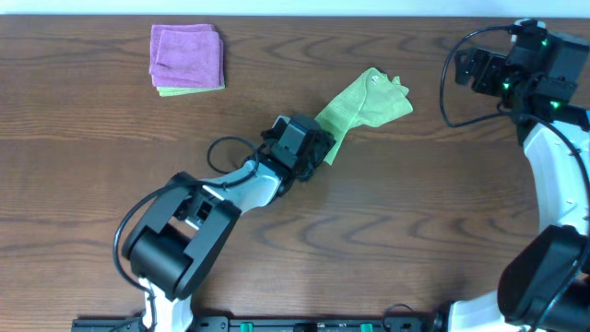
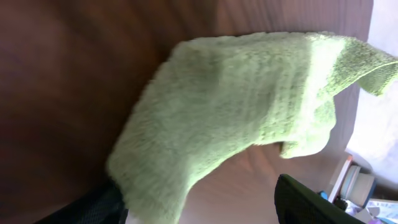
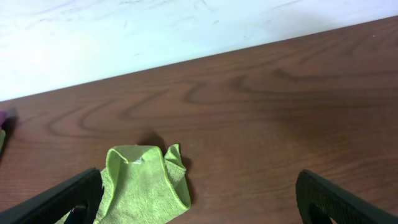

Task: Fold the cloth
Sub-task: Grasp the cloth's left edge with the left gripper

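Note:
A light green cloth [image 1: 369, 101] lies crumpled and stretched out on the dark wooden table, running from the middle toward the upper right. My left gripper [image 1: 313, 152] is at the cloth's lower-left end. In the left wrist view the jaws [image 2: 199, 202] are wide apart, and the cloth's end lies between them, next to the left finger. My right gripper [image 1: 466, 66] is open and empty at the far right rear, well away from the cloth. Its wrist view shows the cloth [image 3: 146, 183] ahead, near the left finger of the open jaws [image 3: 199, 202].
A folded purple cloth on top of a folded green one [image 1: 187, 57] lies at the back left. The table's far edge meets a white wall [image 3: 186, 31]. Bare wood [image 1: 415, 231] lies in front of the cloth.

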Motion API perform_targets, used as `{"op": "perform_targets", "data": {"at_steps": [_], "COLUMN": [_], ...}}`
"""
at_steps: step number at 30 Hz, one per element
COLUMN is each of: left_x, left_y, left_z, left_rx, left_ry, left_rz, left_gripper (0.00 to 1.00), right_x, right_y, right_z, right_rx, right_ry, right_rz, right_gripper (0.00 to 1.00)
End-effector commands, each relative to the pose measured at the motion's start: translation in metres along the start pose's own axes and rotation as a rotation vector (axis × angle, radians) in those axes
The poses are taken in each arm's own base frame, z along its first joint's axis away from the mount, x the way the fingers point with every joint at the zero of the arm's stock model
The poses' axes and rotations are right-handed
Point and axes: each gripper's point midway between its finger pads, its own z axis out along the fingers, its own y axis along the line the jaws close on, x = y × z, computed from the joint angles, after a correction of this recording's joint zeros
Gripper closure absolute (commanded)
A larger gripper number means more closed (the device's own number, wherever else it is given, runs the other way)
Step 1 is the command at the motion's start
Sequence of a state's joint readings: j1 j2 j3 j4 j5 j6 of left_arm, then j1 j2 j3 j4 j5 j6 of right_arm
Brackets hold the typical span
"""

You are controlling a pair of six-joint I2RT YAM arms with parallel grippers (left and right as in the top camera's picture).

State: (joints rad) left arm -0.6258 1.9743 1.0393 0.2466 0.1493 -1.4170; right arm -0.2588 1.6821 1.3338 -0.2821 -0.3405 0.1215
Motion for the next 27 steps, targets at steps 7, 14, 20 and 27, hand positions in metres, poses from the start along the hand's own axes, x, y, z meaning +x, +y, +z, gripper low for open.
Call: {"op": "perform_targets", "data": {"at_steps": [7,14,20,27], "left_x": [-0.003,0.008,0.01,0.01], "left_y": [0.003,0.002,0.001,-0.007], "left_z": [0.02,0.019,0.019,0.013], "left_rx": [-0.025,-0.02,-0.016,0.012], "left_ry": [-0.01,0.053,0.066,0.162], "left_rz": [-0.001,-0.028,-0.052,-0.079], "left_gripper": [0.49,0.8,0.94,0.94], "right_x": [-0.006,-0.006,-0.007,-0.007], "right_y": [-0.002,-0.002,-0.002,0.001], "right_z": [0.0,0.0,0.0,0.001], "right_rx": [0.002,0.005,0.004,-0.002], "right_ry": [-0.017,-0.018,-0.024,-0.022], "right_rz": [-0.017,-0.018,-0.02,-0.012], "right_gripper": [0.01,0.01,0.01,0.01]}}
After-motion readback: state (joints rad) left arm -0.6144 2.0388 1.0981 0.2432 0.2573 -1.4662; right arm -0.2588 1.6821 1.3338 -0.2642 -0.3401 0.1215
